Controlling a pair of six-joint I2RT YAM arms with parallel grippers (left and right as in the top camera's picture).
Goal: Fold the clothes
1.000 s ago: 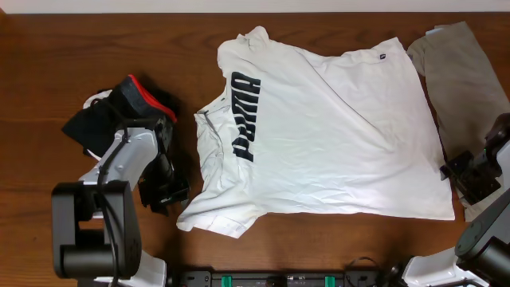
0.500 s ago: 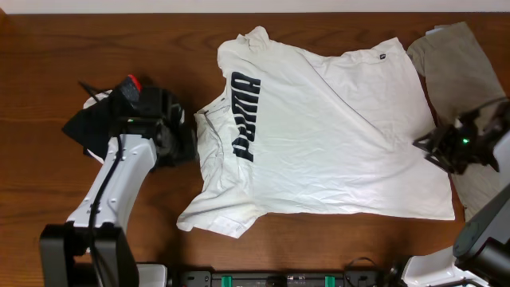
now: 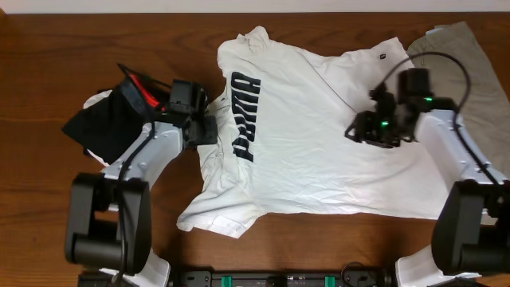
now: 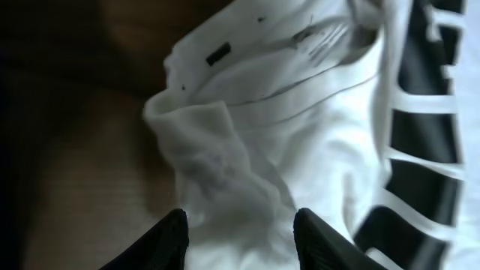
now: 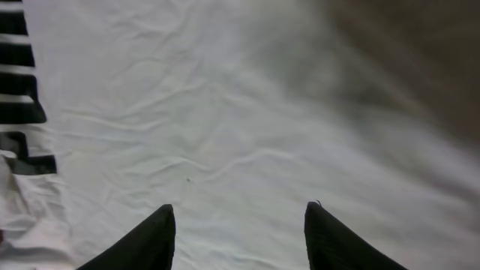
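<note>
A large white T-shirt with dark block lettering lies spread out, a little crumpled, in the middle of the table. My left gripper hovers at its left edge by the collar. In the left wrist view that gripper is open, its fingertips straddling a bunched fold of white cloth. My right gripper is over the shirt's right half. It is open above flat white fabric, holding nothing. A black garment with a red-edged waistband lies left. A khaki-grey garment lies far right.
Brown wooden tabletop surrounds the clothes. The left arm passes over the black garment's near edge. The right arm crosses the shirt's right edge, with a black cable looping above it.
Both arms have swung in from the table's near corners. The left gripper went up and right to the shirt's collar edge. The right gripper went left, over the shirt.
</note>
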